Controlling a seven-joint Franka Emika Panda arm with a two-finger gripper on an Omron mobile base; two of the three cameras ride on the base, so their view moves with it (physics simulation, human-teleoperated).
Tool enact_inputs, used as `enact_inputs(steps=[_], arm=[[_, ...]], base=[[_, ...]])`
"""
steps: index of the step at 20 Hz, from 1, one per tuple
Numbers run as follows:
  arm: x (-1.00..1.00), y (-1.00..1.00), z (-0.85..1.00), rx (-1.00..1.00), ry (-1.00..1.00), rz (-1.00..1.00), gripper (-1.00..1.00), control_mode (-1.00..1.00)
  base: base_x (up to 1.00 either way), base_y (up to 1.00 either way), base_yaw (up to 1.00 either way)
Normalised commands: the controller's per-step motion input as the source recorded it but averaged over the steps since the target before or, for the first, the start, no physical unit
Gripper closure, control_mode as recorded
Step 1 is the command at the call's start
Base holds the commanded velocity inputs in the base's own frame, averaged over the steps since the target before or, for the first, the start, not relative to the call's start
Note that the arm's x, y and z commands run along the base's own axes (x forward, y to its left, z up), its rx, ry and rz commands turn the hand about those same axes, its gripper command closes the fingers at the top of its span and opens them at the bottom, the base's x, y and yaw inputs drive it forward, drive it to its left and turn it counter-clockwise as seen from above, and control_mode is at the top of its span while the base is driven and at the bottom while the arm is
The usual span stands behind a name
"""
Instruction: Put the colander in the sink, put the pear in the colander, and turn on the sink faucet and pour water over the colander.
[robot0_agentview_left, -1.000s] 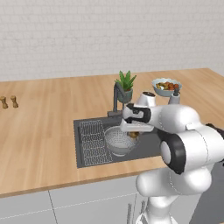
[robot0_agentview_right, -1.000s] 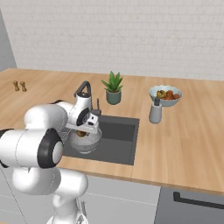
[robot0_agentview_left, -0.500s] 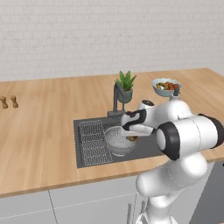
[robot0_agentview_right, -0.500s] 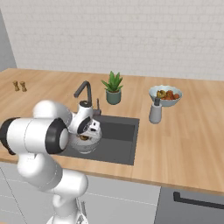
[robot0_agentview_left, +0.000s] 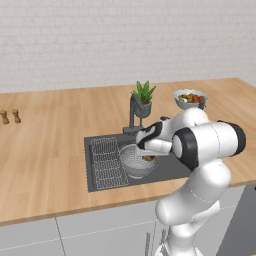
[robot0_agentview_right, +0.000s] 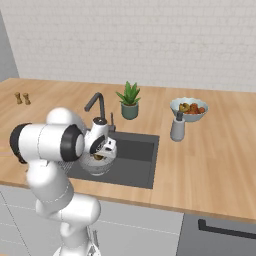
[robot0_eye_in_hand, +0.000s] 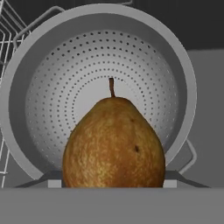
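Holding the pear (robot0_eye_in_hand: 113, 142) over the colander (robot0_eye_in_hand: 98, 87)
Left base view: my arm bends low over the sink (robot0_agentview_left: 172, 167), gripper (robot0_agentview_left: 146, 152) pointing down. Right base view: gripper (robot0_agentview_right: 101, 152) just above the colander (robot0_agentview_right: 95, 165). Hand view: jaws clamped on the pear, stem up

The left base view looks forward and down from behind the arm, which rises at its 5 o'clock; the sink (robot0_agentview_left: 100, 172) sits near centre, the faucet (robot0_agentview_left: 133, 112) toward 12; the right base view faces the same counter from the other side, arm at 8 o'clock, sharing the sink (robot0_agentview_right: 137, 162), faucet (robot0_agentview_right: 96, 103), potted plant (robot0_agentview_right: 129, 100) and fruit bowl (robot0_agentview_right: 188, 110); the hand view sits very near, looking straight into the colander (robot0_eye_in_hand: 131, 57), the pear (robot0_eye_in_hand: 113, 144) at 6.
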Motion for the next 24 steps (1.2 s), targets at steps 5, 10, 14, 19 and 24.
enact_inputs(steps=[5,10,14,19,24], arm=[[0.03,0.0,-0.12,0.0,0.0,0.0,1.0,-1.0],[0.02,0.0,-0.27,0.0,-0.01,0.0,1.0,-1.0],[0.0,0.0,-0.29,0.0,0.0,0.0,1.0,-1.0],[0.0,0.0,-0.17,0.0,0.0,0.0,1.0,-1.0],[0.0,0.0,-0.12,0.0,0.0,0.0,1.0,-1.0]], base=[[0.0,0.0,0.0],[0.0,0.0,0.0],[0.0,0.0,0.0],[0.0,0.0,0.0],[0.0,0.0,0.0]])
